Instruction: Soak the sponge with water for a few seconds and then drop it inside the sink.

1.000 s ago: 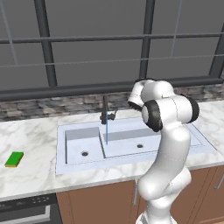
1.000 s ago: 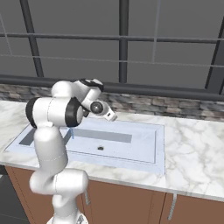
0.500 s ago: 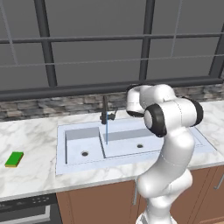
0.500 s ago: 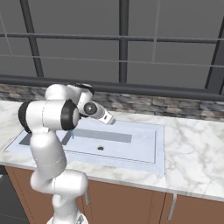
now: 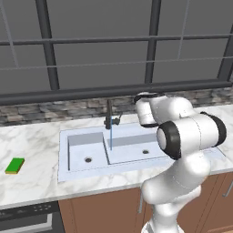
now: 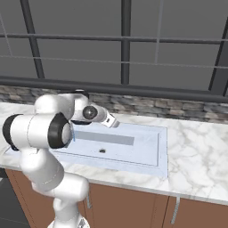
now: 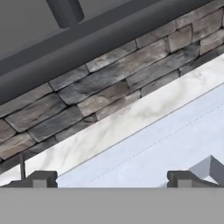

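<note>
Wide apart stand the two dark fingertips of the gripper (image 7: pixel 109 179) in the hand view, with nothing between them; they point at the back rim of the sink and the stone strip of wall behind it, all seen at a slant. From the base cameras the arm (image 5: pixel 182 150) rises in front of the counter and bends forward over the sink, its hand raised above the wider basin near the back rim. Largest of all is the window (image 5: pixel 113 45), dark panes in a dark frame, running the whole width behind the counter. Below it lies a low band of grey stone wall (image 5: pixel 54 110). The counter (image 5: pixel 27 141) is pale marble over brown cabinet fronts. Set into it is the sink (image 5: pixel 82 136), pale bluish-white, with a small basin on the left in the left base view and a wider one on the right, each with a dark round drain. The black faucet (image 5: pixel 109 117) stands at the sink's back edge, about where the two basins meet. From it the water (image 5: pixel 111 138) falls as a thin straight blue stream into the wider basin, just beside the divider. The sponge (image 5: pixel 15 165), green on top with a yellow edge, lies flat on the counter well to the left of the sink, towards the front edge and far from the hand.
</note>
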Motion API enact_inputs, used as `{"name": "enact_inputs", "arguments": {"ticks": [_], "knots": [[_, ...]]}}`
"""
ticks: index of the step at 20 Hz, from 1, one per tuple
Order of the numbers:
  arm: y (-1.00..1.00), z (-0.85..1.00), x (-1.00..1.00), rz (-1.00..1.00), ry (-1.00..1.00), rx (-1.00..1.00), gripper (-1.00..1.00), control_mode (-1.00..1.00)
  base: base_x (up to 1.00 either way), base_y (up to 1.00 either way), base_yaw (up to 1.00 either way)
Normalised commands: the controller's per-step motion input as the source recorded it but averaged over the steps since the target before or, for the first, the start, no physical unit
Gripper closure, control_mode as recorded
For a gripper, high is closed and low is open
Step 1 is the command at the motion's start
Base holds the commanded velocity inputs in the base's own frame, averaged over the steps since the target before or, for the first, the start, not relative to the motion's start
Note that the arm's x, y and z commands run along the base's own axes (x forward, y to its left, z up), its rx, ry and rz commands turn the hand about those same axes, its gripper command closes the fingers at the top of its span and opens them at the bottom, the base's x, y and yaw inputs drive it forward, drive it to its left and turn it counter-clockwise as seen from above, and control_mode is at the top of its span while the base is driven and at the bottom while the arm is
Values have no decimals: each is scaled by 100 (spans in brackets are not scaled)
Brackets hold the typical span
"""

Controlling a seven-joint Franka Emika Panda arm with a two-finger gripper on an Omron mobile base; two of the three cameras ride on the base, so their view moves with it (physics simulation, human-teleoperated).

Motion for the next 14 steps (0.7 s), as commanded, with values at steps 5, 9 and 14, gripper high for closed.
{"name": "enact_inputs", "arguments": {"ticks": [5,9,14], "knots": [[-31,90,-4,0,14,0,-100,-100,0,0,0],[-29,90,-14,0,16,1,-100,-100,0,0,0],[-20,89,-21,0,13,1,-100,-100,0,0,0]]}}
